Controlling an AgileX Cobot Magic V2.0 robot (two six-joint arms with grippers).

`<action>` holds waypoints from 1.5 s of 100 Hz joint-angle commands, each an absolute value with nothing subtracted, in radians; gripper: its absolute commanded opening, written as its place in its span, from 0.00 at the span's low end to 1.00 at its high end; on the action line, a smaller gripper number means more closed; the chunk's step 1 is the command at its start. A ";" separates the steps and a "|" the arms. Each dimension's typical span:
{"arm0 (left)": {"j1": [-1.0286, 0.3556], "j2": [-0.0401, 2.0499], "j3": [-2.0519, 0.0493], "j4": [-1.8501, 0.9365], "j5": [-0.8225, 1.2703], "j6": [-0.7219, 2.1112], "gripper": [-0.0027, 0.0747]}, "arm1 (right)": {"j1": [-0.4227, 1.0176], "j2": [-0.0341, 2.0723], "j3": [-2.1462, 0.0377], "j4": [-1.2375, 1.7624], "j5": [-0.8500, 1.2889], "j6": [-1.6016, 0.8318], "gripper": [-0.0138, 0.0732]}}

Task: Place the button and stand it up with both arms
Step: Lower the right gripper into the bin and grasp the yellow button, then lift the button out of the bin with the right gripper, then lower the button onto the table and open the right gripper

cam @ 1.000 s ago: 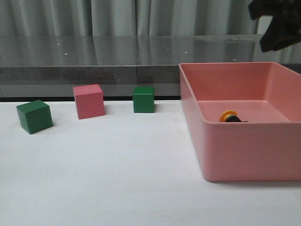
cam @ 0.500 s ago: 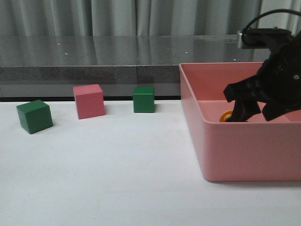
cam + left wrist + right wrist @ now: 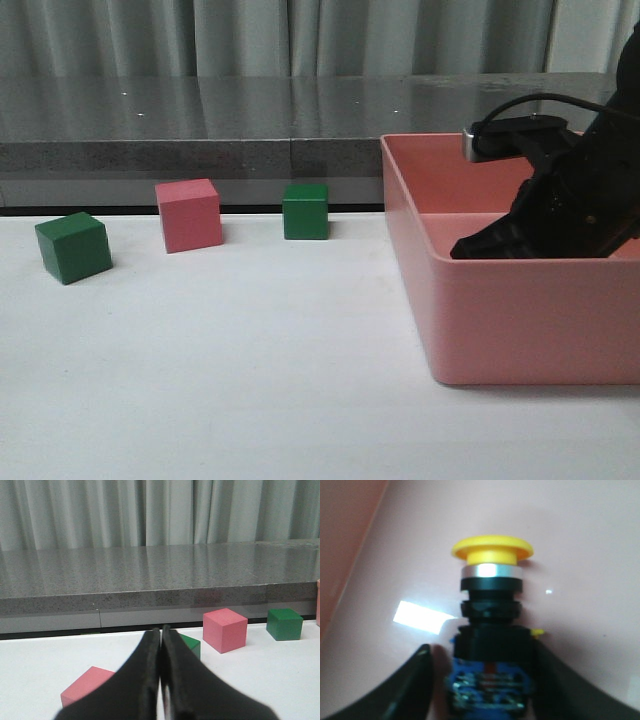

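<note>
Right gripper (image 3: 482,690) down in the pink bin (image 3: 520,320), lining up on the button (image 3: 490,630)!

The button lies on the bin's glossy floor, flat yellow mushroom cap, silver ring, black ribbed barrel, blue-grey base, sitting right between the wide-spread dark fingers (image 3: 407,690), which grip nothing yet. This looks like the pick-up step; next, I'd say, the jaws must close squarely on the boxy base. The left gripper (image 3: 161,680) hangs over the white table (image 3: 250,380) near the matte cubes, tapered fingers pressed together, empty.

Glossy pink plastic bin (image 3: 520,320), speckled polished stone ledge (image 3: 150,575), matt white table (image 3: 220,380), cloth curtains (image 3: 150,510).
</note>
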State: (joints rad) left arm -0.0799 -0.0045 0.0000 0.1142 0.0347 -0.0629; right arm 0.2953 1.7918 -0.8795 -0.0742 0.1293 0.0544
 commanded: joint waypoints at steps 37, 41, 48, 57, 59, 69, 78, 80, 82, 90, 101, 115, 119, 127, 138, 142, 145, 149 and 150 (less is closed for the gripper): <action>-0.080 -0.034 0.046 0.105 -0.046 -0.072 0.01 | 0.337 1.604 -1.083 -0.088 0.342 0.044 0.23; -0.080 -0.034 0.046 0.105 -0.046 -0.072 0.01 | 0.354 1.582 -1.116 -0.088 0.360 0.044 0.23; -0.080 -0.034 0.046 0.105 -0.046 -0.072 0.01 | 0.396 1.561 -1.175 -0.088 0.381 0.041 0.23; -0.080 -0.034 0.046 0.105 -0.046 -0.072 0.01 | 0.459 1.564 -1.243 -0.088 0.400 -0.015 0.23; -0.080 -0.034 0.046 0.105 -0.046 -0.072 0.01 | 0.473 1.569 -1.256 -0.088 0.402 -0.042 0.23; -0.080 -0.034 0.046 0.105 -0.046 -0.072 0.01 | 0.542 1.598 -1.303 -0.088 0.398 -0.189 0.23; -0.080 -0.034 0.046 0.105 -0.046 -0.072 0.01 | 0.601 1.649 -1.341 -0.088 0.397 -0.296 0.23; -0.080 -0.034 0.046 0.105 -0.046 -0.072 0.01 | 0.614 1.662 -1.349 -0.088 0.397 -0.323 0.23; -0.080 -0.034 0.046 0.105 -0.046 -0.072 0.01 | 0.626 1.672 -1.356 -0.088 0.397 -0.349 0.23; -0.080 -0.034 0.046 0.105 -0.046 -0.072 0.01 | 0.668 1.730 -1.381 -0.088 0.397 -0.444 0.23; -0.080 -0.034 0.046 0.105 -0.046 -0.072 0.01 | 0.718 1.810 -1.413 -0.088 0.394 -0.533 0.23; -0.080 -0.034 0.046 0.105 -0.046 -0.072 0.01 | 0.759 1.902 -1.447 -0.088 0.388 -0.605 0.23; -0.080 -0.034 0.046 0.105 -0.046 -0.072 0.01 | 0.768 1.922 -1.453 -0.088 0.388 -0.614 0.24; -0.080 -0.034 0.046 0.105 -0.046 -0.072 0.01 | 0.783 1.959 -1.456 -0.088 0.385 -0.616 0.24; -0.080 -0.034 0.046 0.105 -0.046 -0.072 0.01 | 0.792 1.992 -1.456 -0.088 0.387 -0.616 0.24; -0.080 -0.034 0.046 0.105 -0.046 -0.072 0.01 | 0.795 2.000 -1.456 -0.088 0.389 -0.616 0.25; -0.080 -0.034 0.046 0.105 -0.046 -0.072 0.01 | 0.795 2.002 -1.456 -0.086 0.390 -0.616 0.27; -0.080 -0.034 0.046 0.105 -0.046 -0.072 0.01 | 0.795 2.005 -1.456 -0.080 0.391 -0.616 0.31; -0.080 -0.034 0.046 0.105 -0.046 -0.072 0.01 | 0.795 2.006 -1.456 -0.079 0.391 -0.616 0.33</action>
